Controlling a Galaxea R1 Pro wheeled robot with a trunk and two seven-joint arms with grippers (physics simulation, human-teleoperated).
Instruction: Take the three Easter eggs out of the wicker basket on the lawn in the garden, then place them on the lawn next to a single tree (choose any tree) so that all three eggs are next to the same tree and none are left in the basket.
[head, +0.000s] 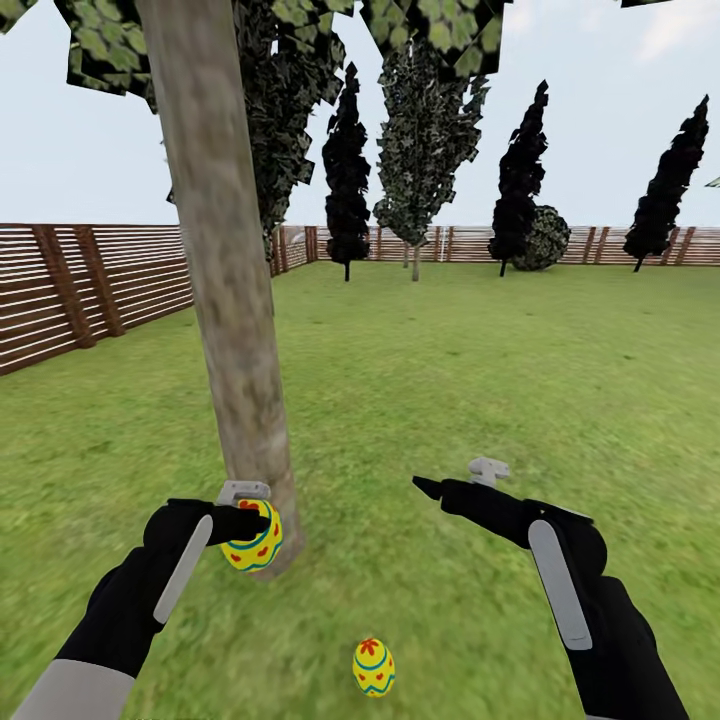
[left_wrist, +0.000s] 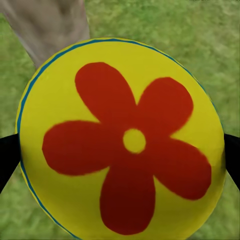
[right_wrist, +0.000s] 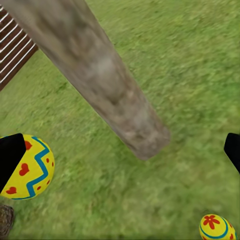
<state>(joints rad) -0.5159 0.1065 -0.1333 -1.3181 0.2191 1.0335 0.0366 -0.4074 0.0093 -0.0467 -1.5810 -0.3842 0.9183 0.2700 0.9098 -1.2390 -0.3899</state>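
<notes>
While the slatted fence (head: 90, 290) lines the lawn (head: 480, 380), the left gripper (head: 250, 520) pinches a flower-painted Easter egg (head: 253, 543) at the foot of the leaning tree trunk (head: 225, 270). A second egg (head: 373, 667) lies on grass nearby. The right gripper (head: 440, 487) hangs spread, empty. Smooth, rounded, probably slippery, such eggs want gripping across the middle.

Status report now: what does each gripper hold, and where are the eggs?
Left gripper shut on egg, at base of tree. Right gripper open, empty. Second egg on lawn near trunk. Nothing in the way.
</notes>
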